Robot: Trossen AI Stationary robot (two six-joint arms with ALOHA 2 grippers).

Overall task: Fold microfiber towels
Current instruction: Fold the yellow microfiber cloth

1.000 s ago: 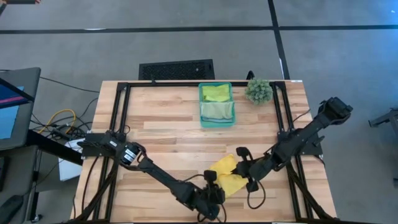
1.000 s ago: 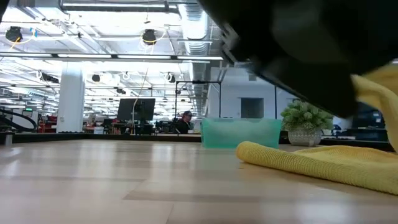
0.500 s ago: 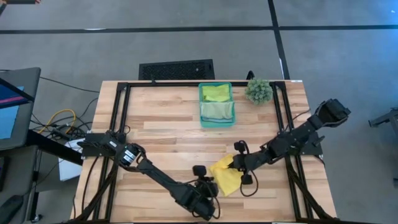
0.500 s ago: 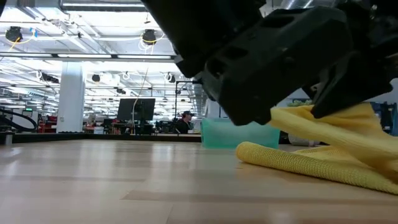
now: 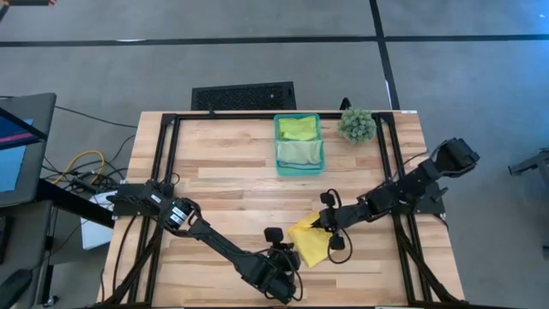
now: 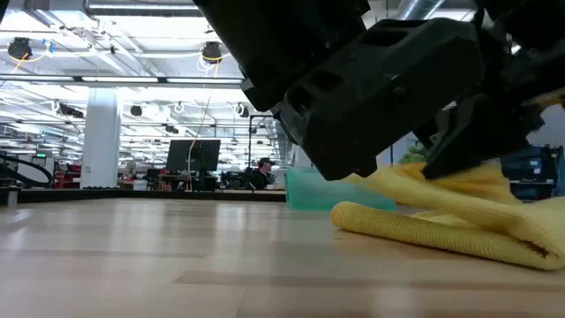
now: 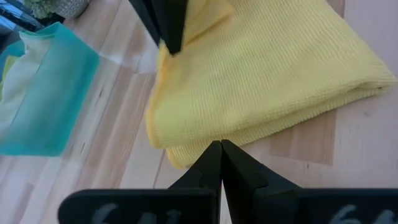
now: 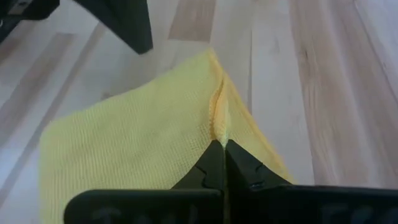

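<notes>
**Only the right pincer pinched on the yellow towel**

I see the yellow towel (image 5: 310, 245) lying doubled over on the worktop (image 5: 223, 163), at about 5 o'clock from the worktop's middle, near the front edge. In the low view its rounded fold faces the camera and the upper layer is lifted off the lower one.

My right pincer (image 5: 319, 225) reaches in from 3 o'clock and has its fingers closed on the towel's far corner; the right wrist view shows the fingertips (image 8: 222, 155) pressed together with a bunched yellow edge caught between them. My left pincer (image 5: 287, 250) comes in from 8 o'clock and sits at the towel's near left edge. The left wrist view shows its fingertips (image 7: 221, 152) shut tight on each other, just beside the folded yellow rim.

At 12 o'clock, well apart from both arms, stands the teal bin (image 5: 298, 166). A lime green towel (image 5: 297, 129) lies in its far half and a pale green towel (image 5: 299, 152) in its near half. Just beside the bin, at 1 o'clock, sits the small plant (image 5: 356, 124).
</notes>
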